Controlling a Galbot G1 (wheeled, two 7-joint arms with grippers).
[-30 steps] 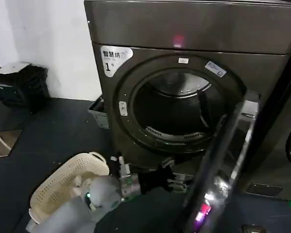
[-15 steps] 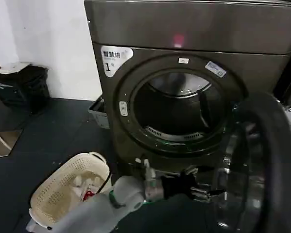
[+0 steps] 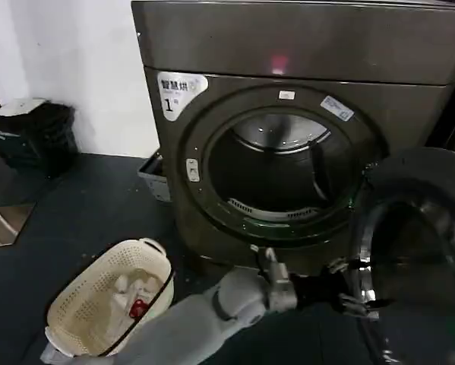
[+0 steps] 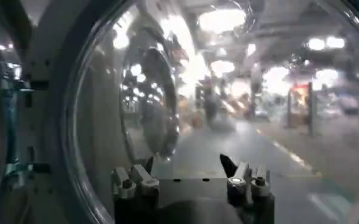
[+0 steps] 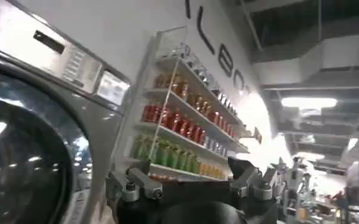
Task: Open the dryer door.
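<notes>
The dryer (image 3: 288, 46) is a dark grey-brown front loader with a white "1" sticker (image 3: 180, 90) and a pink light (image 3: 279, 62). Its drum mouth (image 3: 280, 175) stands uncovered. The dryer door (image 3: 421, 243) hangs swung out to the right, inner side towards me. My left arm reaches low across the front, and my left gripper (image 3: 356, 293) sits at the door's lower left rim. In the left wrist view my left gripper (image 4: 188, 165) is open, nothing between its fingers, close before the bulging door glass (image 4: 228, 91). My right gripper (image 5: 179, 173) is open, away from the door.
A cream laundry basket (image 3: 109, 296) with items inside lies on the dark floor at the lower left. A black bin (image 3: 37, 133) stands by the white wall. A grey tray (image 3: 153, 175) sits beside the dryer. Another machine (image 5: 21, 158) and bottle shelves (image 5: 179, 122) appear in the right wrist view.
The door has swung from edge-on to wide open on the right. My left arm has followed it rightward along the dryer's lower front.
</notes>
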